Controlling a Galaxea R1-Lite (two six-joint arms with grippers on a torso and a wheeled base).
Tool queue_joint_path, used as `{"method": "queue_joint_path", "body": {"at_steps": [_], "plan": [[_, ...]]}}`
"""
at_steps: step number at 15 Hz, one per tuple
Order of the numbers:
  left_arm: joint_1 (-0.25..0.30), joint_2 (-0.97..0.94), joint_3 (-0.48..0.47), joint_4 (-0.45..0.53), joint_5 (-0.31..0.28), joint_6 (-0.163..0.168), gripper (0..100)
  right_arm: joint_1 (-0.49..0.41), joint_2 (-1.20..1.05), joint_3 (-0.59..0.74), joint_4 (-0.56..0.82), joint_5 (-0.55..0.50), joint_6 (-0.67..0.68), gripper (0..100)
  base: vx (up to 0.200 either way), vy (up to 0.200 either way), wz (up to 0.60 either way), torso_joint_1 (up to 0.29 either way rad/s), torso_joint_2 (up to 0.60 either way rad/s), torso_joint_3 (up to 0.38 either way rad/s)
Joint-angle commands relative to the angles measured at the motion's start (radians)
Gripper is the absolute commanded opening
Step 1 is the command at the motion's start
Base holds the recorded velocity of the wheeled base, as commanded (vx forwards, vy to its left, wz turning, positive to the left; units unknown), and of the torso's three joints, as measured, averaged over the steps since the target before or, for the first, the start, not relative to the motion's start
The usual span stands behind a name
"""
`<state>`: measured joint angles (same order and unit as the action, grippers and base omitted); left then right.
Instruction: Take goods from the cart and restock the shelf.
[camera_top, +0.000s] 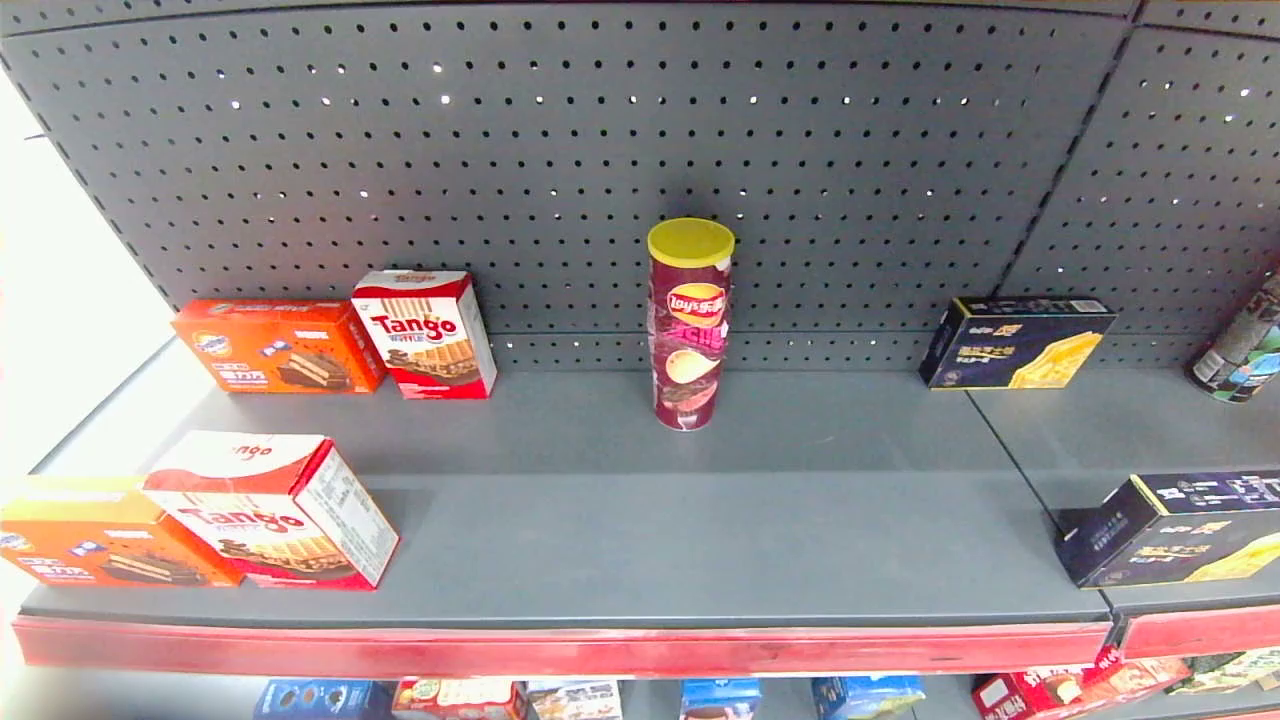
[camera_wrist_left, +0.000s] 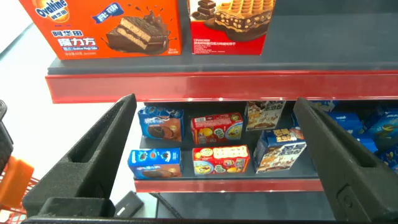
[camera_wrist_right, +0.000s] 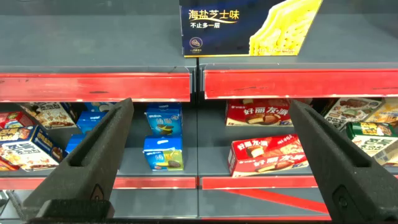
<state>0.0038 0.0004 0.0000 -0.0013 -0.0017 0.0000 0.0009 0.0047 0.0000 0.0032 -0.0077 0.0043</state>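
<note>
Since neither holds goods yet, I have the left gripper (camera_wrist_left: 214, 155) and right gripper (camera_wrist_right: 211, 162) spread wide, both lower than the chip can (camera_top: 689, 325), which stands upright at the back of the shelf (camera_top: 620, 540); bare space before the can awaits restocking, I judge.

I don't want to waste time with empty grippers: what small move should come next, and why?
Probably turn toward the cart to pick up an item. The left gripper and right gripper both face the shelf with fingers open and empty, and the shelf has wide bare space on either side of the lone chips can.
</note>
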Motion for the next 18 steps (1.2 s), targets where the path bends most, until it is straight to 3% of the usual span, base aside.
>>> {"method": "queue_joint_path", "body": {"at_steps": [1,11,18], "plan": [[0.001,0.0,0.0,0.0,0.0,0.0,100,0.001,0.001,0.0,0.0,0.0,0.0,100,0.0,0.0,0.0,0.0,0.0,0.0],[0.001,0.0,0.0,0.0,0.0,0.0,100,0.001,0.001,0.0,0.0,0.0,0.002,100,0.0,0.0,0.0,0.0,0.0,0.0],[0.001,0.0,0.0,0.0,-0.001,-0.002,100,-0.001,0.0,0.0,0.0,-0.003,0.002,100,0.0,0.0,0.6,0.004,0.0,0.002]]}}
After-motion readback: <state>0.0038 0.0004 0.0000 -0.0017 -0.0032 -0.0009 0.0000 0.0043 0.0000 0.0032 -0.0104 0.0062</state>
